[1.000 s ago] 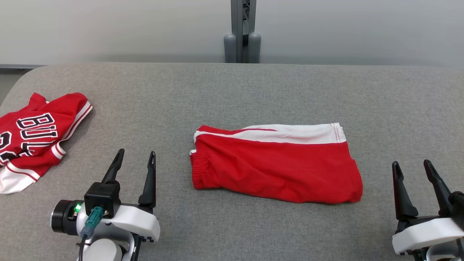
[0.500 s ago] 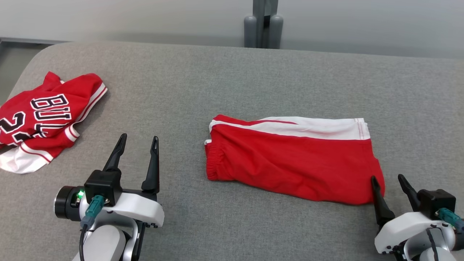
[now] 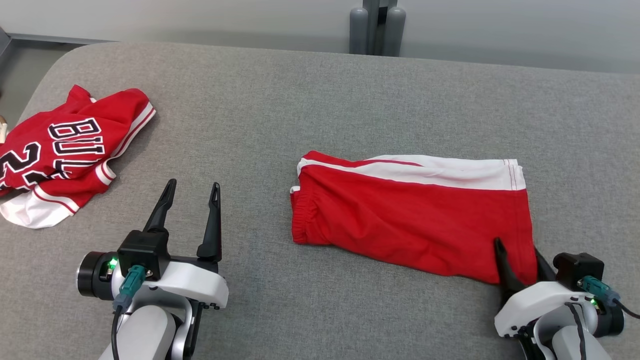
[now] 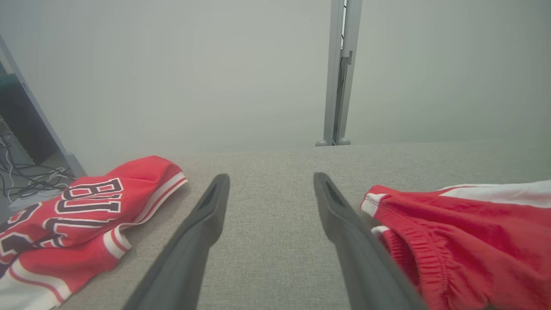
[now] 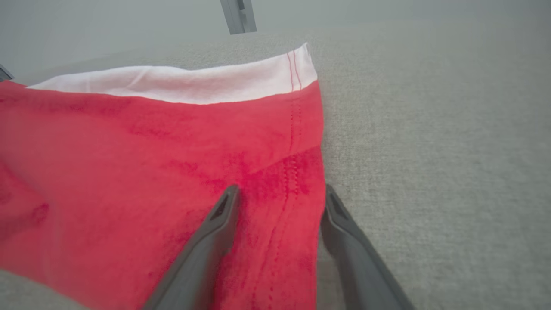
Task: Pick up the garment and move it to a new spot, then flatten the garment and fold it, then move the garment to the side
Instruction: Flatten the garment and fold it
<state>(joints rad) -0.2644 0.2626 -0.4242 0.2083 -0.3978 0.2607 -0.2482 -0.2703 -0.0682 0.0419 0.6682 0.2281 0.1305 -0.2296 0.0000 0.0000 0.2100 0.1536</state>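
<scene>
The gray table carries the red shorts right of centre, long axis running left-right. The right gripper, fingers apart, straddles their near right corner; the left gripper, also apart, stands well left.

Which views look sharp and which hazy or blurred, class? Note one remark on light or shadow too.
Head view: sharp, evenly lit, a soft shadow beside the jersey. Left wrist view: milky haze over the background, the claw fingers slightly soft. Right wrist view: hazy as well, the shorts blurring toward the lower left.
</scene>
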